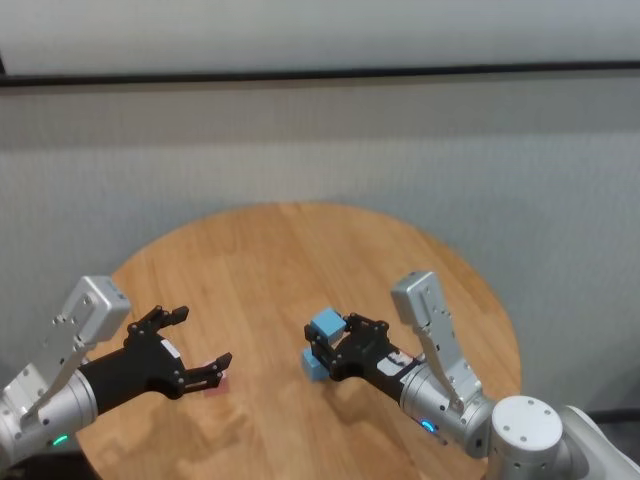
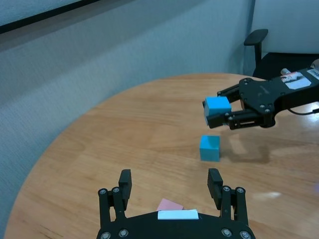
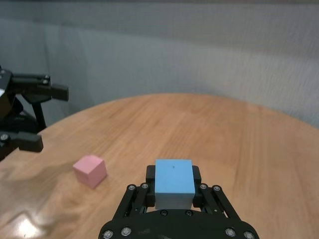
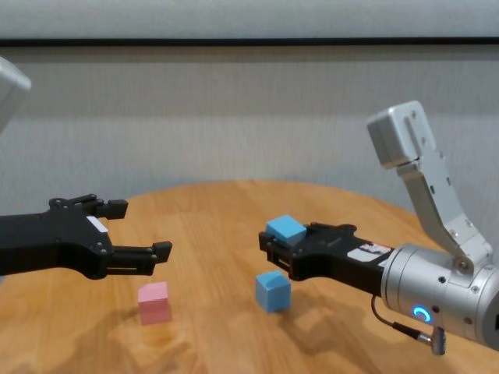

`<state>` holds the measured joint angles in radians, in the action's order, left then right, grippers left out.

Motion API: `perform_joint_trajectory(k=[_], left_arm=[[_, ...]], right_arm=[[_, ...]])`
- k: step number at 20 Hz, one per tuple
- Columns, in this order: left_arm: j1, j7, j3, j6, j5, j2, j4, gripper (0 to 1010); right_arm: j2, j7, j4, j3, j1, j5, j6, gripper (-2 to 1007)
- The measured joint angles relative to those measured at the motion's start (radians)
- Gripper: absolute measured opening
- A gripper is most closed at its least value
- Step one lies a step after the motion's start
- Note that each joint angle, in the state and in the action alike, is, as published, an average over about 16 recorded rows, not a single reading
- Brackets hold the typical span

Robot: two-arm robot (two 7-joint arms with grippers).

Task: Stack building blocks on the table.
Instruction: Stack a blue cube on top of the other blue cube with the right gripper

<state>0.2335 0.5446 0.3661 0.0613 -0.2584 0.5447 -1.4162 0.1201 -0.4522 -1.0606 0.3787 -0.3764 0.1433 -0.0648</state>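
Note:
My right gripper (image 4: 274, 243) is shut on a light blue cube (image 4: 285, 229) and holds it just above the second light blue cube (image 4: 273, 291), which rests on the round wooden table (image 4: 210, 226). The held cube also shows in the head view (image 1: 327, 324), the left wrist view (image 2: 218, 106) and the right wrist view (image 3: 174, 182). The lower blue cube shows in the left wrist view (image 2: 210, 148) and the head view (image 1: 313, 364). The pink cube (image 4: 153, 302) lies on the table under my open left gripper (image 4: 140, 230). It also shows in the right wrist view (image 3: 90, 170).
A grey wall stands behind the table. A black office chair (image 2: 259, 40) stands beyond the table's far side in the left wrist view. The table's far half (image 1: 300, 250) is bare wood.

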Motion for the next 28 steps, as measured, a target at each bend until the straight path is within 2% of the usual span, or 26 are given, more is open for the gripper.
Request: perform_joint_trajectory(k=[14, 28], left_arm=[[0.000, 0.000, 0.000, 0.000, 0.000, 0.000, 0.000, 1002], [0.000, 0.000, 0.000, 0.000, 0.000, 0.000, 0.000, 1003]], right_arm=[[0.019, 0.015, -0.003, 0.043, -0.003, 0.012, 0.053, 370], [0.012, 0.030, 0.039, 0.067, -0.022, 0.030, 0.045, 370]])
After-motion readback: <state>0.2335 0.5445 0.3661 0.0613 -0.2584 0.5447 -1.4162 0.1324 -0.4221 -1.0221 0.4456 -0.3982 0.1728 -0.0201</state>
